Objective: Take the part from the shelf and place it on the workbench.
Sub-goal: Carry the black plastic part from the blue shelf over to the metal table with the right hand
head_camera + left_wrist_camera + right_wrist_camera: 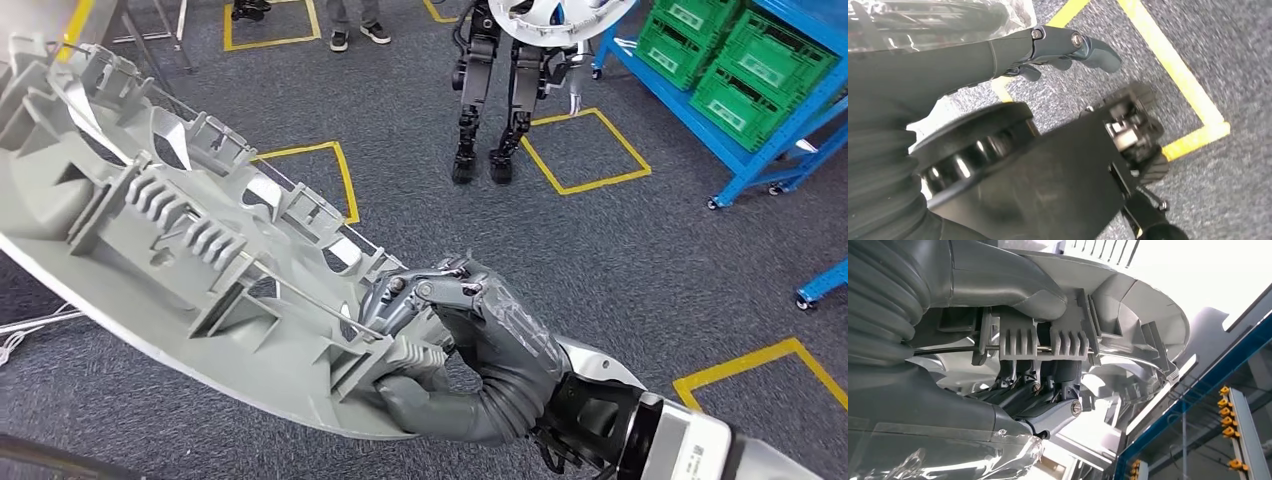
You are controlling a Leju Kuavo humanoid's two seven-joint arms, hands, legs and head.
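Part: a large grey plastic disc-shaped part (180, 270) with ribs, clips and a thin wire ring on its inner face fills the left half of the head view, held tilted above the carpeted floor (640, 260).
Left hand: the left hand (1068, 47) hangs over the grey carpet beside a yellow floor line (1173, 60) in the left wrist view; its dark fingers are open and nearly straight with nothing in them.
Right hand: the right hand (470, 350) grips the rim of the part, thumb on the inner face just inside the edge and fingers hooked over the ribbed inner side; the right wrist view shows its fingers (1048, 405) wrapped in behind a toothed clip.
Other robot: a second humanoid (510, 80) stands beyond, near a yellow floor square (585, 150), with a similar disc at its chest.
Person: shoes and legs (355, 30) stand at the top edge.
Shelf: a blue wheeled rack (770, 150) on the right carries green crates (740, 70).
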